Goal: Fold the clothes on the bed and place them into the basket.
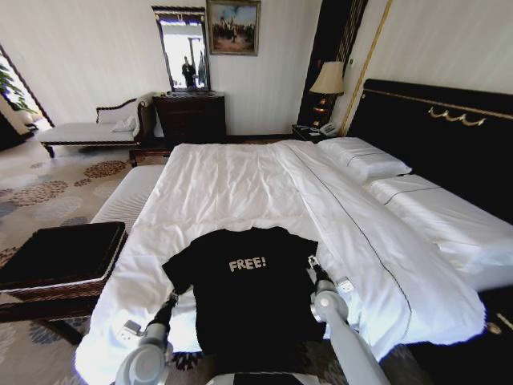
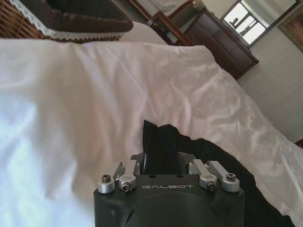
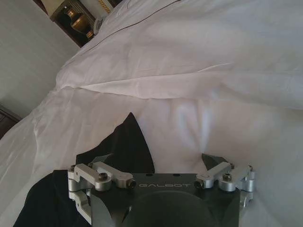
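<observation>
"FREE!" in white on black T-shirt (image 1: 248, 297); "GALBOT" on left gripper (image 2: 161, 163) & right gripper (image 3: 158, 163) housings.

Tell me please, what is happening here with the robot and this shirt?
The robot stands at the side of the bed, where a black T-shirt lies spread flat, not yet folded. The left gripper is at the shirt's left side, by the sleeve, and the right gripper is at the right sleeve; the right one's fingers look open. The basket waits beside the bed on the robot's left, with no shirt in it.
</observation>
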Motion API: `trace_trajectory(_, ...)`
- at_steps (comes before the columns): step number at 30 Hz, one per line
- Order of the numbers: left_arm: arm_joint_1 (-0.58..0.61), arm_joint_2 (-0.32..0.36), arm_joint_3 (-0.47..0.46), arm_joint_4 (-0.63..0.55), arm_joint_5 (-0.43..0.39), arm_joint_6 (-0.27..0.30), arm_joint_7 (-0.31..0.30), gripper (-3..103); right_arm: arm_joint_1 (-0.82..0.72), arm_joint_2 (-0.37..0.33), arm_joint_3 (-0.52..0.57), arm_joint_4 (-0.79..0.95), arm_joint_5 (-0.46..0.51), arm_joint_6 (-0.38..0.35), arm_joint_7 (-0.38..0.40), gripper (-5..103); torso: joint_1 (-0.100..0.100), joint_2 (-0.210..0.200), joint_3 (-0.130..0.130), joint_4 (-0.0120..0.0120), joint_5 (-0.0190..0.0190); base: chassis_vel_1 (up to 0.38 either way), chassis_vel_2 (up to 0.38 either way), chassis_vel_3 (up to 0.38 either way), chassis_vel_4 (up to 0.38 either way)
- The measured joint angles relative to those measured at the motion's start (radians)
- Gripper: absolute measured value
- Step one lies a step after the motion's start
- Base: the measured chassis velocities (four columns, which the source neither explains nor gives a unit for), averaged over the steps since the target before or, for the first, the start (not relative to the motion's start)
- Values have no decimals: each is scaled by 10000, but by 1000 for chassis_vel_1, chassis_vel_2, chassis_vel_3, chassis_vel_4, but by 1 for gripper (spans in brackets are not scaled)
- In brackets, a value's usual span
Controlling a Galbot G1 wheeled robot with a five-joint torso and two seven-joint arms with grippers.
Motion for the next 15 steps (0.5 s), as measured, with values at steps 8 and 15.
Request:
trace_trajectory(8, -137, 240, -411, -162, -49, -167, -80, 70, 585, -108, 81, -666, 574, -36, -431, 100, 1, 0, 0, -2, -2, 0, 0, 0, 0)
trace_trajectory(15, -155, 238, -286, -241, -412, -362, 52, 92, 968, -90, 7, -1307, 549, 58, -995, 99, 0, 0, 0, -3, -3, 0, 0, 0, 0)
